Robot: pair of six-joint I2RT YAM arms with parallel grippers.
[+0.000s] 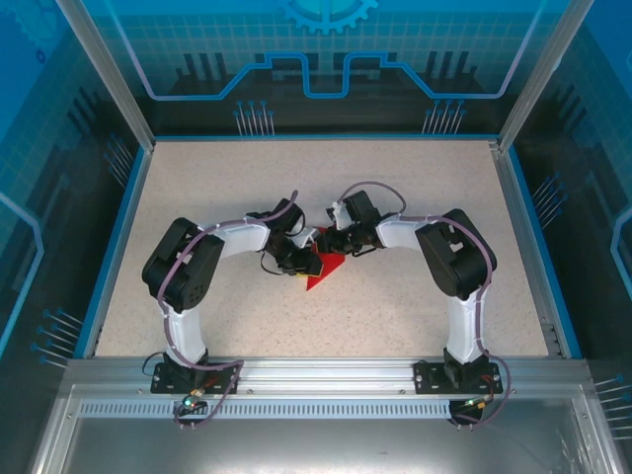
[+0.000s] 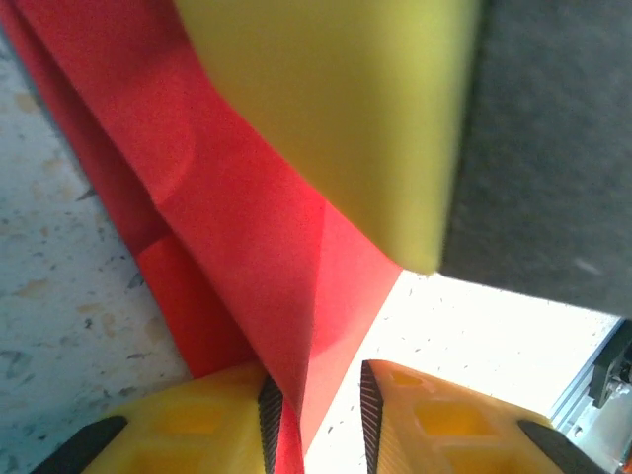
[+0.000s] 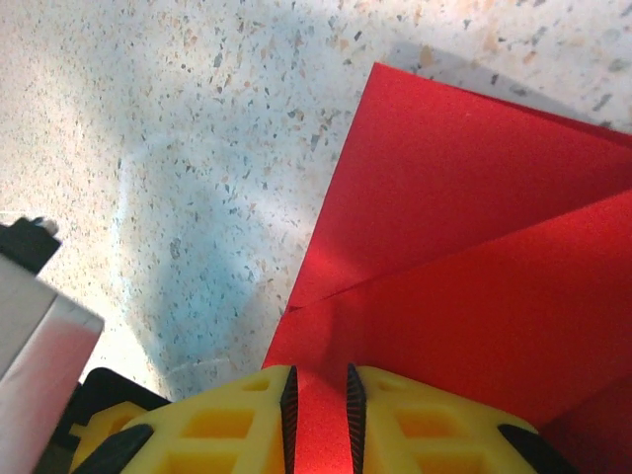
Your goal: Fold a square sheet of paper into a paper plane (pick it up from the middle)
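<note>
Two claws meet mid-bench over the thin bright-red paper sheet, creased to a pointed shape; a small triangle of it pokes out on the near side. In the right wrist view the right claw is narrow, pads part-open with the red sheet showing in the gap. The left claw stands part-open: the sheet runs btw its jaws, against one pad w/ bare bench showing at the other, so no grip there. Step in hand is prob. setting a crease along the centre fold. To do it well: right holds firm as anchor; left closes square on the fold line, not skewed, then presses w/o dragging layers. Paper is thin, so a sideways tug could tear it or shift the fold. The right claw's yellow finger sits v. close over the left's jaws: little slack btw them, so small moves only. The speckled beige bench has open room all round; its blue rim is well apart from the sheet.
</note>
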